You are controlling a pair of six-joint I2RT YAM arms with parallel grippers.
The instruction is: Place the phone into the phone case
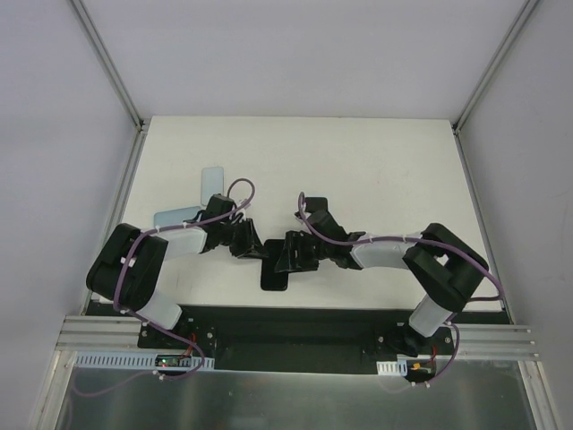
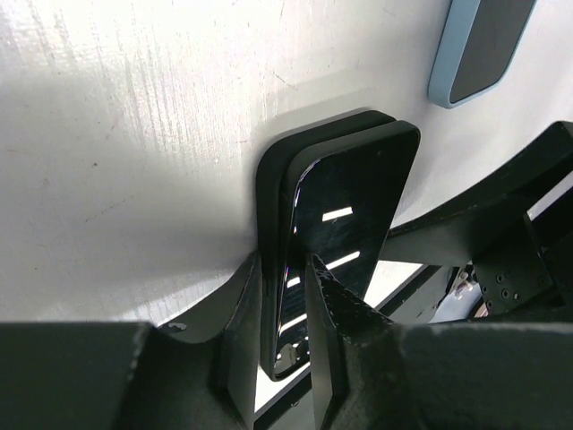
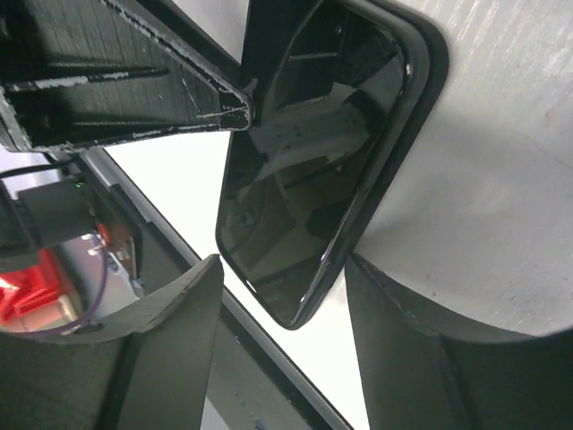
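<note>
Near the table's front edge, the glossy, stiff, likely slippery phone (image 2: 358, 197) sits half-seated in the case (image 2: 269, 179), left gripper (image 2: 279, 269) jaws narrow astride its edge, grip unclear, right gripper (image 3: 282, 269) jaws spread; best held by long edges.

White table (image 1: 376, 170), black phone case (image 2: 269, 197) near its front, pale-blue slab (image 1: 211, 184) beside second pale-blue slab (image 1: 177, 216) at left
</note>
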